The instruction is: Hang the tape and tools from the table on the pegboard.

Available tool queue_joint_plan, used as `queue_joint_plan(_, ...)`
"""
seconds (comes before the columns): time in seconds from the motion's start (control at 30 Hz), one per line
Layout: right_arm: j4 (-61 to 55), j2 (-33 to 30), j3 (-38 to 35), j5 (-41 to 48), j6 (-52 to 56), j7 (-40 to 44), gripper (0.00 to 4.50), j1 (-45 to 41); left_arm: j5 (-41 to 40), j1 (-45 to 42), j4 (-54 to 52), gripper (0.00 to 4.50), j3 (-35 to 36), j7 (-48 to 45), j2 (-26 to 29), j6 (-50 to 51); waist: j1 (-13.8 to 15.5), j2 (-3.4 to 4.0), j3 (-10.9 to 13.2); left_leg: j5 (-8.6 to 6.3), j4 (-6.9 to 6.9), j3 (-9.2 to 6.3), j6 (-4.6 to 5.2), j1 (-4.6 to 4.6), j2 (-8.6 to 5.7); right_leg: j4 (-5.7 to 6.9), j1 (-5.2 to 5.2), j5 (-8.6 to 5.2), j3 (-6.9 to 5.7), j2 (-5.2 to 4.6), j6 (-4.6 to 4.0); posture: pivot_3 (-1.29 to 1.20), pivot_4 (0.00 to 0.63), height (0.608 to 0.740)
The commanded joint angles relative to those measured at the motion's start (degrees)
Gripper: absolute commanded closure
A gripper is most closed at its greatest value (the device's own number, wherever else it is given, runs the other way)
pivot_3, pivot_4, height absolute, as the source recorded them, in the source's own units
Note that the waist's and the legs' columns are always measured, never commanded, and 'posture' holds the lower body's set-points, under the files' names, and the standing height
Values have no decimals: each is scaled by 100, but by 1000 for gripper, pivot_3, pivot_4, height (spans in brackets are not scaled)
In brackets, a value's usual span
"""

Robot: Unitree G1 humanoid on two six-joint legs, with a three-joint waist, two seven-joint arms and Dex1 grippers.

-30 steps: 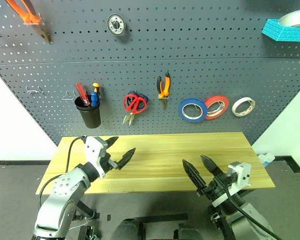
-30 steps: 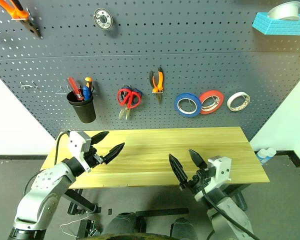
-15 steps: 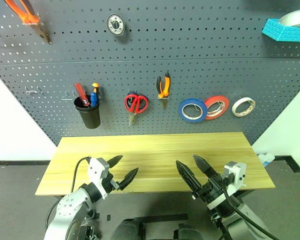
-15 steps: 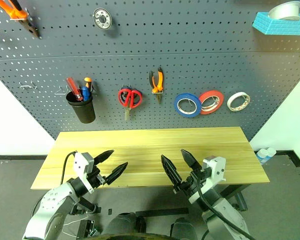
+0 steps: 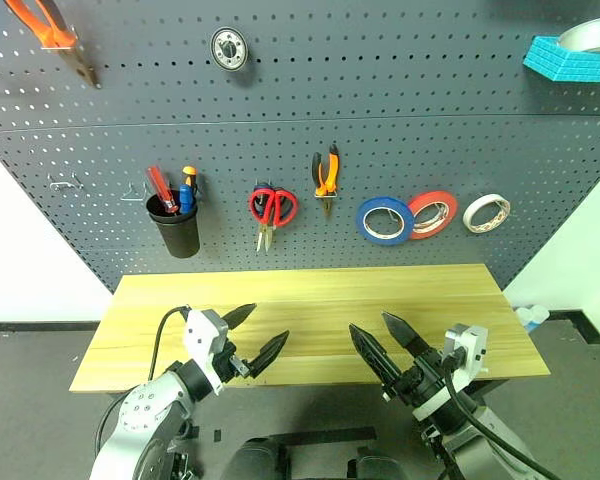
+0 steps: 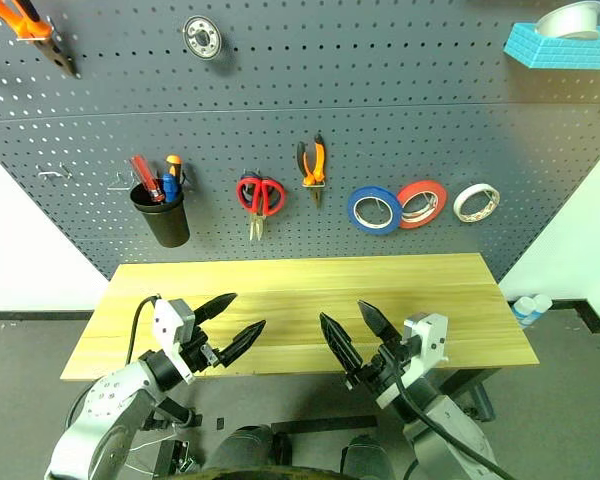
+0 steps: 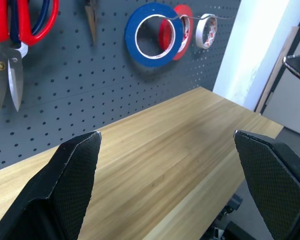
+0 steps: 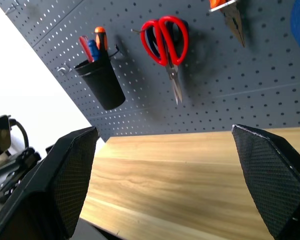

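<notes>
Left eye view: both grippers hang over the near edge of the table [image 5: 310, 300], jaws pointing toward the pegboard [image 5: 380, 90].
Left gripper [image 5: 257, 335]: fingers spread wide, nothing between them.
Right gripper [image 5: 384, 342]: fingers spread wide, nothing held.
Table: bare wood planks just beyond both grippers' fingertips.
Tape [image 5: 385, 219]: blue roll hung on the pegboard, up and beyond the right gripper, touching or overlapping the red roll [image 5: 433, 213] beside it; the white roll [image 5: 487, 212] hangs farther to that side, apart.
Scissors [image 5: 272, 208]: red handles up, blades down, on a hook up and beyond the left gripper; blue handles peek out behind them.
Pliers [image 5: 326, 176]: orange-and-black handles up, hung on the pegboard between the 2 grippers' lines, just beside the scissors.
Cup [image 5: 177, 227]: black, on the pegboard, beyond the left gripper and to its outer side.
Screwdriver [image 5: 185, 196]: blue handle standing in the cup with a red and an orange-topped handle.
Right wrist view: cup, scissors and pliers tip on the pegboard ahead of the fingers [image 8: 65, 170].
</notes>
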Motion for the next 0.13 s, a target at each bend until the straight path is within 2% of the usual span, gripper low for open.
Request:
queue_joint_plan(0.03, -95, -35, 28, -2, -185, 136, 0, 43, -167, -91, -311, 63, 47, 73, 10, 135, 2, 0, 0, 0, 0, 0, 0, 0, 0, 0, 0, 0, 0, 0, 0, 31, 0, 740)
queue_joint_plan(0.13, -87, -60, 3, 30, -211, 186, 0, 66, -222, -128, -373, 63, 61, 101, 28, 231, 2, 0, 0, 0, -2, 0, 0, 0, 0, 0, 0, -1, 0, 0, 0, 31, 0, 740)
